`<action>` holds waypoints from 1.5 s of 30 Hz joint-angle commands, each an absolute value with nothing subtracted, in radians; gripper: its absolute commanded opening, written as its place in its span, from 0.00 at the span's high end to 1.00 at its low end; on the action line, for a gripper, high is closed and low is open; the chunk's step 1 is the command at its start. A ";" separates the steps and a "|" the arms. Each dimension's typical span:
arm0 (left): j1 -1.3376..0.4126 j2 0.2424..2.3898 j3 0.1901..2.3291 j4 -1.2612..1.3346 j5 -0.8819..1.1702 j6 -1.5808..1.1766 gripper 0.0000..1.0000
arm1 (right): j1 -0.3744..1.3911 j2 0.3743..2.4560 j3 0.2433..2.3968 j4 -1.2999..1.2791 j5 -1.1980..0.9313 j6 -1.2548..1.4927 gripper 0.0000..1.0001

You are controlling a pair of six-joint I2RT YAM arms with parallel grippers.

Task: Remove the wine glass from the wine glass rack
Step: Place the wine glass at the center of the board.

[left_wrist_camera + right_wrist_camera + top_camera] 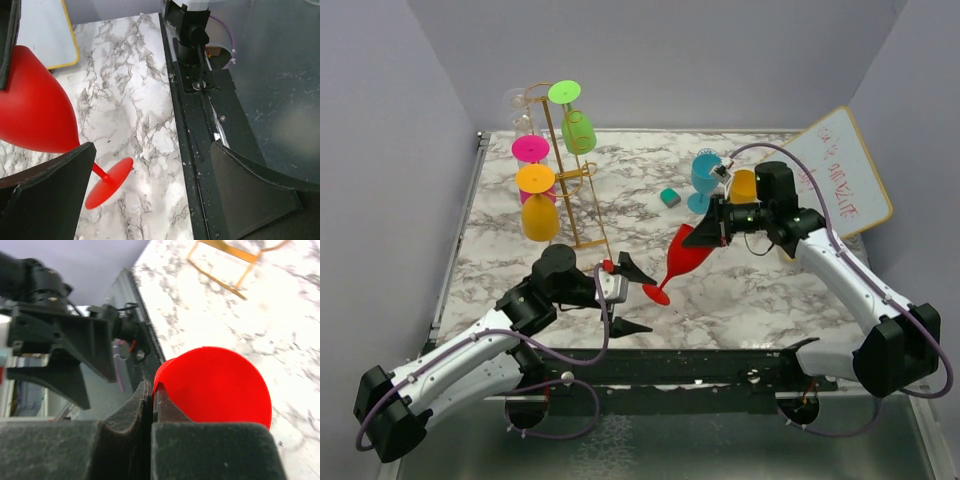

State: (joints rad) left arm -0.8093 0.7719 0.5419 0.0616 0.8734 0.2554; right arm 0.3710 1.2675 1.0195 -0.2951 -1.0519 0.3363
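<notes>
Red glass (685, 255) off the rack (582, 200), pinched by the right gripper (705, 235).
On the marble table (770, 290) the rack stands back left, other glasses hanging on it; the right jaws press together on the tilted glass's rim, and the left gripper (638, 297) is spread wide beside its foot.

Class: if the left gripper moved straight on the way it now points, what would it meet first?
Probably the foot of the red wine glass, right at the mouth of the left gripper; depth is unclear.
</notes>
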 commanded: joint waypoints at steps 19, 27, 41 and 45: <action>-0.811 0.873 0.627 -0.082 0.745 -0.041 0.01 | 0.414 1.208 1.127 -0.409 -0.191 0.264 0.99; -0.811 0.723 0.552 -0.063 0.582 0.039 0.01 | 0.486 1.317 1.218 -0.443 -0.033 0.207 0.99; -0.809 0.552 0.489 0.014 0.407 0.003 0.01 | 0.555 1.515 1.376 -0.445 -0.028 0.125 0.99; -0.810 0.550 0.483 0.028 0.394 0.003 0.01 | 0.585 1.567 1.415 -0.474 0.086 0.117 0.99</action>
State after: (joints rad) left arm -0.8082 0.5537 0.4904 0.0025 0.4461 0.0002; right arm 0.5587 1.5185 1.3617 -0.4316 -0.0471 0.1387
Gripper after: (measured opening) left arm 0.988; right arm 0.038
